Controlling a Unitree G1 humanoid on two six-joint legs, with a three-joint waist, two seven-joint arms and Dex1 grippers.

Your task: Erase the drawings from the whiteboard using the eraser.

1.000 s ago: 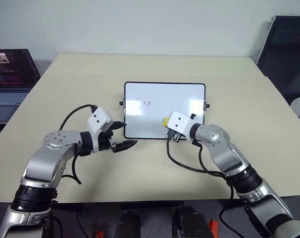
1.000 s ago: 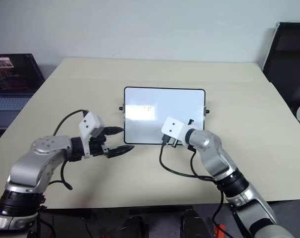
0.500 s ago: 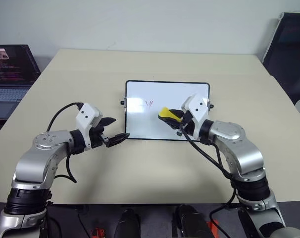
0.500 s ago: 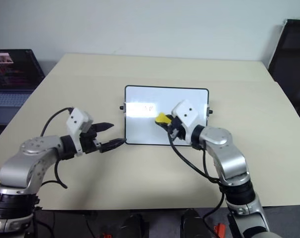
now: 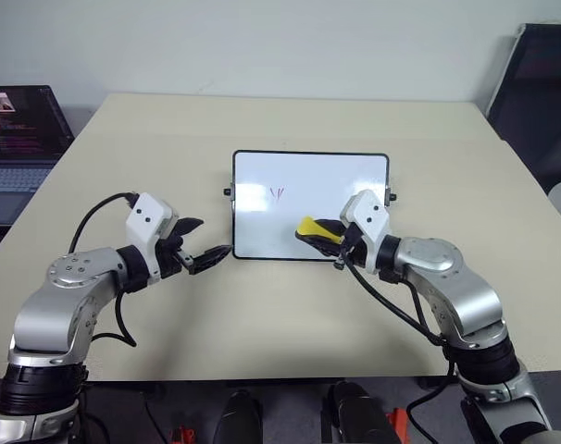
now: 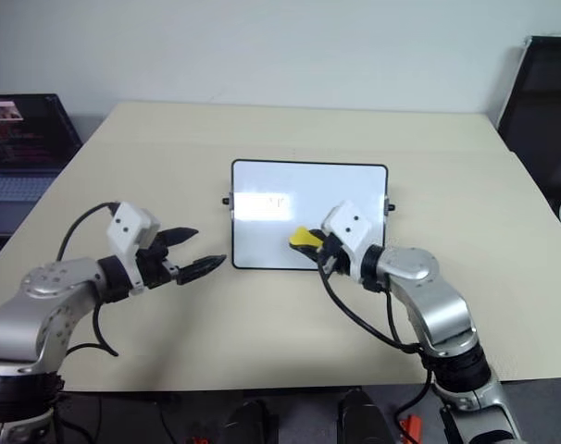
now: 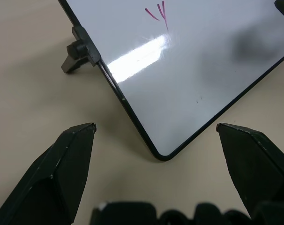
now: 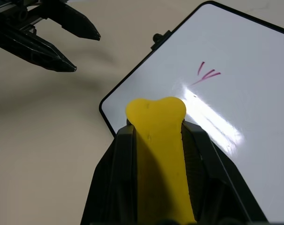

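The whiteboard stands propped up at the table's middle. The drawings are thin red strokes on its left part, also in the left wrist view as drawings. My right gripper is shut on the yellow eraser. The eraser points left over the board's near edge, short of the strokes; I cannot tell if it touches the board. My left gripper stands open and empty just left of the board's near left corner.
A laptop sits open past the table's far left edge. A black chair stands at the far right. Bare tan tabletop surrounds the board on all sides.
My right wrist has rolled, lifted and moved to the right, so the eraser now sticks out leftward over the board. The left gripper has moved a little left, away from the board's corner.
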